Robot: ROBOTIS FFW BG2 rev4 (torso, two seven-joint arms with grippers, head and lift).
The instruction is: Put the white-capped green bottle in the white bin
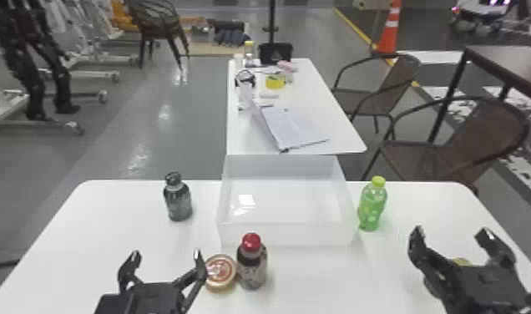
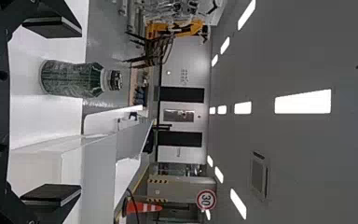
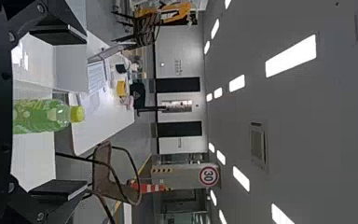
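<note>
Green bottle (image 1: 372, 208), yellow-green cap, stands just right of the bin (image 1: 285, 234); dark bottle (image 1: 178, 202) left of it. Left gripper (image 1: 166, 252) and right gripper (image 1: 450, 231) spread wide, right one's mostly hiding something yellowish (image 1: 461, 262). Bottle labels too small to read, tbh.

Rectangular ceiling lights (image 2: 303, 101) glow bright white, lighting the room from above. Pale glare streaks the grey floor (image 1: 185, 146), reflections gleam inside the white bin (image 1: 285, 234), and soft shadows lie on the bench (image 1: 89, 234).
</note>
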